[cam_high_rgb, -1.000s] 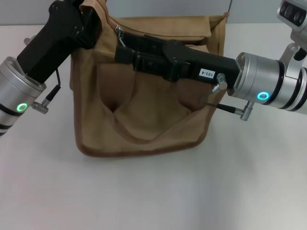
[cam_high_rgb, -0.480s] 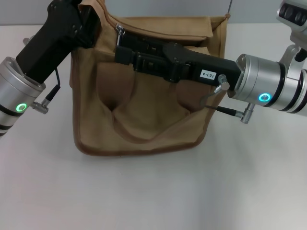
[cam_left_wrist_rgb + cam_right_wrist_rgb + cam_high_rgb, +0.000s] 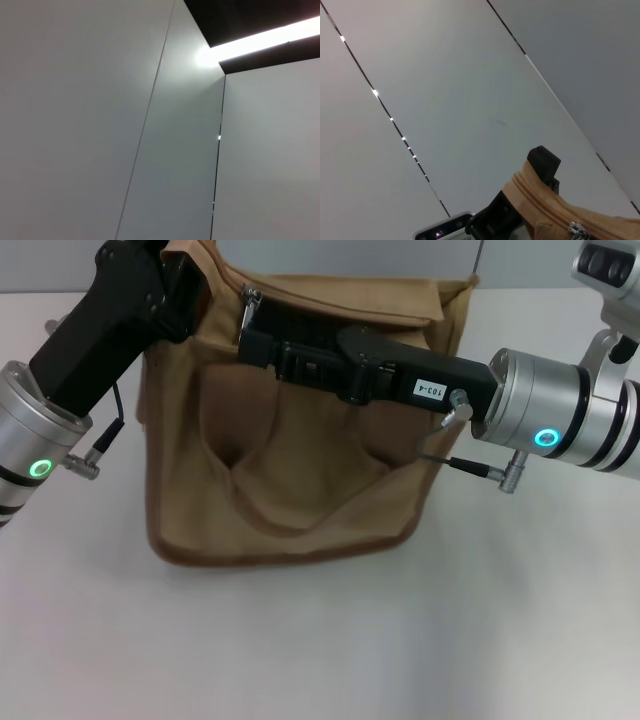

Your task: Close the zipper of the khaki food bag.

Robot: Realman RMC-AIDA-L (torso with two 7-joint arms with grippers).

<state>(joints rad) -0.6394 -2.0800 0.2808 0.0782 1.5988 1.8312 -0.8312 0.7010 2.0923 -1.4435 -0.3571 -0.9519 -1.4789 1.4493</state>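
The khaki food bag (image 3: 290, 470) stands on the white table with its front strap handle (image 3: 290, 505) hanging down. My left gripper (image 3: 185, 275) is at the bag's far-left top corner, shut on the fabric there. My right gripper (image 3: 248, 338) reaches in from the right along the top panel, its tip near the left end. The zipper's silver pull tab (image 3: 249, 303) sticks up at that tip, and the gripper is still part open. In the right wrist view the tan zipper track (image 3: 545, 205) and the pull (image 3: 577, 230) show, with a black finger (image 3: 543, 162) of the left gripper clamping the bag's end.
White table (image 3: 320, 640) lies all around the bag. A cable plug (image 3: 495, 472) hangs under the right wrist beside the bag's right side. The left wrist view shows only grey panels (image 3: 100, 125) and a light strip.
The right gripper and the pull tab have stayed in about the same place. The bag has shifted and leaned slightly left. The left gripper has kept its hold.
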